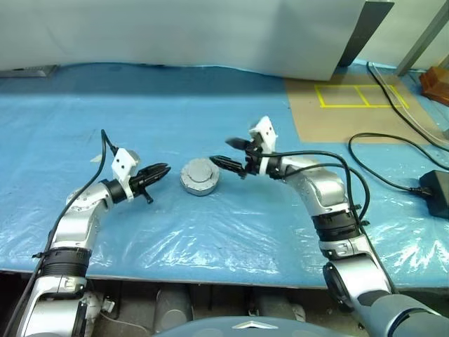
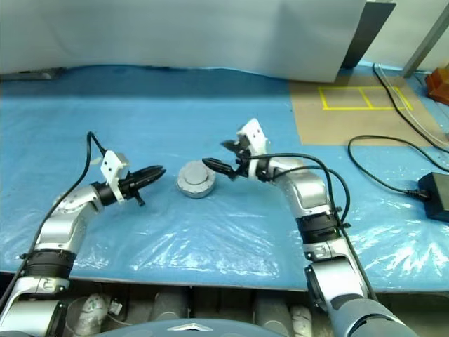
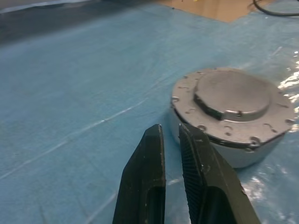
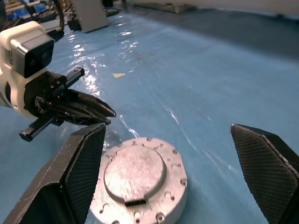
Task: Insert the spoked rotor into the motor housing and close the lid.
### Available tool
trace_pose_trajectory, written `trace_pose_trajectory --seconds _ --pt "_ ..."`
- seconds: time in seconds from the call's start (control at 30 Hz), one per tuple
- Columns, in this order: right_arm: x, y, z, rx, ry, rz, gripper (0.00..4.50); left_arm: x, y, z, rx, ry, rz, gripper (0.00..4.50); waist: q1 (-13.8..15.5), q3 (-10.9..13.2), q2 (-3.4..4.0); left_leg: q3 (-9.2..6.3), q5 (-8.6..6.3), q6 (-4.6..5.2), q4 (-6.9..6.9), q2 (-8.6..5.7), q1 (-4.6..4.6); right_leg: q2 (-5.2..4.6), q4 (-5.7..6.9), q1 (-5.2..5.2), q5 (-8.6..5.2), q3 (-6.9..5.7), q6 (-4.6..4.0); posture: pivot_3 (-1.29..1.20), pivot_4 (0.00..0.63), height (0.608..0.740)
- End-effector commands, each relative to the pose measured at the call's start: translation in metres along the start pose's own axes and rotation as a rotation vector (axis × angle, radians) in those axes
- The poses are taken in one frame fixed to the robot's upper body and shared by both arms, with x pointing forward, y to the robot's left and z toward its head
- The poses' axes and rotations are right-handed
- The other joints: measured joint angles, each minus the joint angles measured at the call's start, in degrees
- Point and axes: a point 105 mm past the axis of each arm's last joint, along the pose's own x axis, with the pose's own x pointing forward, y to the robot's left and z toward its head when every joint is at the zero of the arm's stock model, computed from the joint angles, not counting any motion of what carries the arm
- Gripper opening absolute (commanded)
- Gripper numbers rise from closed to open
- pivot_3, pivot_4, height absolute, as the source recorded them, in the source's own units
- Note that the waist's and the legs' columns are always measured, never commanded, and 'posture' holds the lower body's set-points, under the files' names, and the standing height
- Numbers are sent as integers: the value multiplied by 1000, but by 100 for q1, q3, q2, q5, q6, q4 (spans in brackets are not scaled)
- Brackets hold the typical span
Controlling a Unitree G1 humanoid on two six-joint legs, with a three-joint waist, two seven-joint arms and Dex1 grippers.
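The motor housing (image 1: 198,185), a squat grey metal cup, sits mid-table on the blue sheet. The lid (image 3: 231,100) rests on top of it, plain face up, with a raised round centre. The spoked rotor is hidden. My left gripper (image 1: 163,170) lies just left of the housing, a short gap away, pointing at it; its black fingers (image 3: 149,168) are shut with nothing between them. To the right of the housing and slightly above it, my right gripper (image 1: 224,152) is open. In the right wrist view its wide-spread fingers (image 4: 81,158) frame the lid (image 4: 135,172) without touching it.
A wrinkled blue plastic sheet (image 1: 210,239) covers the table. A brown board with yellow tape (image 1: 351,105) lies at the back right. Black cables and a power adapter (image 1: 436,191) lie on the right. A white panel (image 1: 210,35) stands behind the table.
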Motion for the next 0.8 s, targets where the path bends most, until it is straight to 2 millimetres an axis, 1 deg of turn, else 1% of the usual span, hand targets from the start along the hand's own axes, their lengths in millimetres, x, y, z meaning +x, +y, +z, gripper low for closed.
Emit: trace_pose_trajectory --seconds 0.03,0.13,0.17,0.27,0.37,0.5,0.67,0.77,0.8 --pt "16 15 -2 -61 11 94 4470 -2 -9 11 13 -32 -17 589 0 2 -3 0 0 0 0 0 0 0 0 0 0 0 0 0 150 740" --pt "28 15 -28 -92 89 112 4470 -4 -12 11 0 -37 -6 589 7 7 -8 -1 0 0 7 1 -1 0 6 0 -1 -1 -1 0 150 740" --pt "31 16 -33 -91 99 122 4470 -6 -14 12 -12 -37 -7 589 3 9 -11 -1 0 0 13 1 -4 -2 8 0 -1 -2 -2 0 150 740" --pt "37 16 -40 -102 109 140 4470 -10 -15 11 -11 -23 -10 589 -7 14 -13 -1 0 0 28 1 -7 -3 14 0 -1 0 -2 0 150 740" --pt "43 12 -45 -132 109 116 4470 -13 -12 10 -9 -16 15 589 -27 14 -14 -3 0 1 31 5 -4 0 21 0 -1 -1 -2 0 150 740" --pt "44 12 -58 -162 143 123 4470 -14 -13 8 -1 -5 23 589 -70 14 -14 -3 0 1 35 4 -5 1 22 2 -1 0 -3 0 150 740" --pt "43 18 -72 -193 179 154 4470 -15 -10 8 4 -9 43 589 -110 13 -15 -6 0 2 47 6 -3 1 28 7 -1 -1 -3 0 150 740" --pt "42 23 -69 -216 148 181 3866 -14 -9 9 7 -11 46 589 -129 13 -15 -7 0 2 56 6 -1 0 33 11 0 -1 -3 0 150 740" --pt "42 24 -70 -224 149 185 3482 -14 -9 10 7 -13 47 589 -129 13 -15 -8 0 2 59 7 -1 0 34 11 0 -1 -3 0 150 740"
